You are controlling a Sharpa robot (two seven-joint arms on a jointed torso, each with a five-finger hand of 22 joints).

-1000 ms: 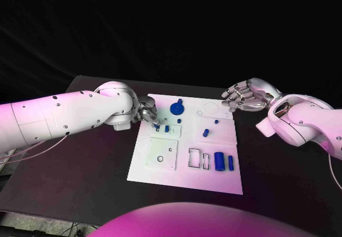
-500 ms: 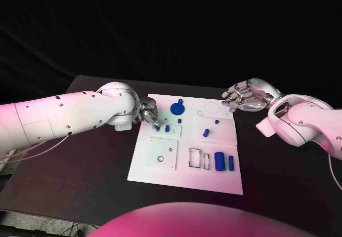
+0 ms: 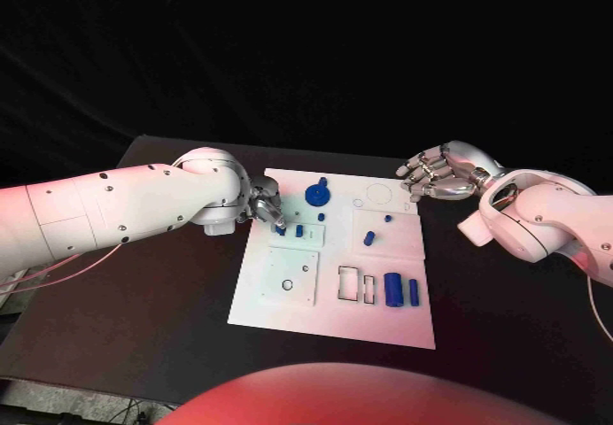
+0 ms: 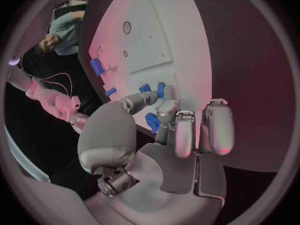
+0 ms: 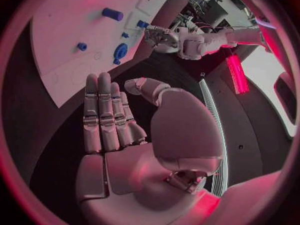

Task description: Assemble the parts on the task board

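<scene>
Black table (image 3: 141, 310) carries the white task board (image 3: 326, 314) at frame centre, where we see blue parts (image 3: 393, 289) scattered. At centre left our left hand (image 3: 263, 203) pinches a small blue part (image 4: 152, 121) over the board's upper-left corner. At upper right our right hand (image 3: 432, 176) hovers released, fingers straight, holding nothing.

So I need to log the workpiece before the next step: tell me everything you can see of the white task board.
The task board is a flat white rectangular plate, plastic by its look, lying on the black table between the two arms. Outlined recesses and small holes mark it. Blue parts sit on it, including a round one near its far edge and ones lying flat near its right edge. The left hand reaches over its far left corner, at a small blue part. The right hand is off its far right corner.
</scene>
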